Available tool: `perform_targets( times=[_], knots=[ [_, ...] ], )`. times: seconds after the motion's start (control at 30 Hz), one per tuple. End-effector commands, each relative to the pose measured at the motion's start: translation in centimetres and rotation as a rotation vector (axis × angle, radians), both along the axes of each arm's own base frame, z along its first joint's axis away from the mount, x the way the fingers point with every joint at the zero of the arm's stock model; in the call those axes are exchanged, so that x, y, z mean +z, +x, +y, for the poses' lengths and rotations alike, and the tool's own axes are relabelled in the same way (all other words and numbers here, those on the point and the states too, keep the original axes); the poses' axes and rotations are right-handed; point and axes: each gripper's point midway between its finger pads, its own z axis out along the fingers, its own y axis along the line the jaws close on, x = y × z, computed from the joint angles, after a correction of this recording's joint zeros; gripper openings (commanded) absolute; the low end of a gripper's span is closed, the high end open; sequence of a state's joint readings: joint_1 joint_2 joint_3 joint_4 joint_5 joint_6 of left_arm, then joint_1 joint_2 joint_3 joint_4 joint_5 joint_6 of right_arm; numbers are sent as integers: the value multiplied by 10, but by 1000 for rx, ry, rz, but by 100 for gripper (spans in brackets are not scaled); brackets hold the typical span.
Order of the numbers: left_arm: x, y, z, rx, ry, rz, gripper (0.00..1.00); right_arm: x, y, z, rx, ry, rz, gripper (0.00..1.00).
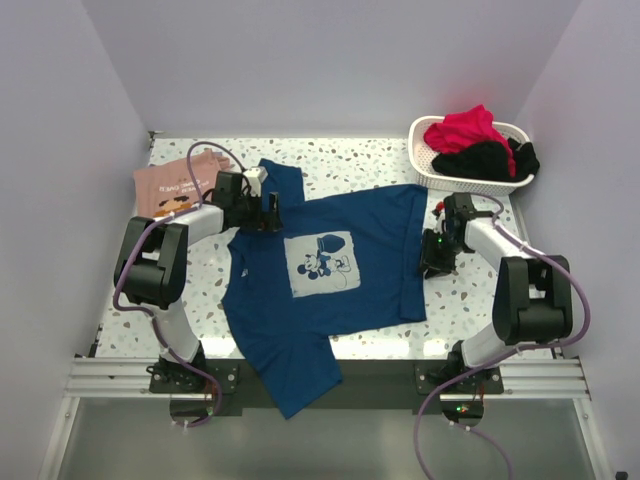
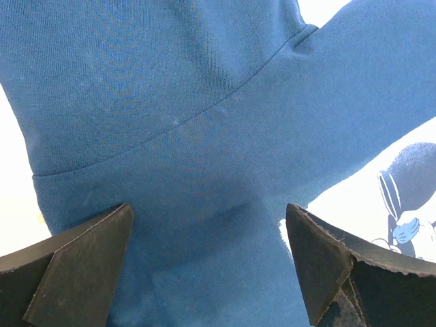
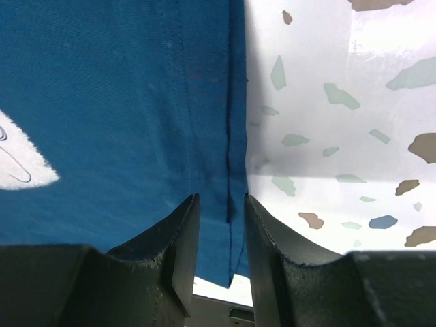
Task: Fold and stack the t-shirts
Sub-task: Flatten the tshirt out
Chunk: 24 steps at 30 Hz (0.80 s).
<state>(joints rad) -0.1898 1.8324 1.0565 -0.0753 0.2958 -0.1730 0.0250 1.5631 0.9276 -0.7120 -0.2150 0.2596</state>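
On the speckled tabletop [image 1: 470,300], the dark blue t-shirt [image 1: 380,230] lay spread out flat, print side up, with its pale square mouse print [image 1: 322,262] near its middle. It lay sideways: its hem pointed to the robot's right, one sleeve reached toward the far side, and its near end drooped over the tabletop's front edge.

At the shirt's far left part, by the sleeve seam, the left hand [image 1: 270,215] hovered with its fingers [image 2: 82,259] spread wide apart and nothing between them but blue cloth below.

At the shirt's right edge the right hand [image 1: 437,255] sat over the hem. Its fingers [image 3: 180,238] stood a little apart, with the stitched hem running through the narrow gap between them and not squeezed.

Left of the blue shirt, just beyond its far sleeve, the salmon-pink t-shirt [image 1: 170,185] lay as a folded piece. Right by the far end of the shirt's hem, at the far right corner, a white basket [image 1: 425,165] held a red cloth [image 1: 462,128] and a black cloth [image 1: 480,160].
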Motion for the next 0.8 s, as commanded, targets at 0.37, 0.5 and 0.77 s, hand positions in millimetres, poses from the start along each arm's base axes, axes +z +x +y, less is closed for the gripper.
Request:
perform_targets(
  times=[0.37,0.5,0.77],
  knots=[
    [-32,-24,12,25,33,133,100,-17,-20,5,2,34,34,35],
    [-33,-25,12,22,33,135,100,-14,-17,6,0,39,18,30],
    [-36,-25,12,21,31,140,100,-13,-12,9,1,63,-8,24]
  ],
)
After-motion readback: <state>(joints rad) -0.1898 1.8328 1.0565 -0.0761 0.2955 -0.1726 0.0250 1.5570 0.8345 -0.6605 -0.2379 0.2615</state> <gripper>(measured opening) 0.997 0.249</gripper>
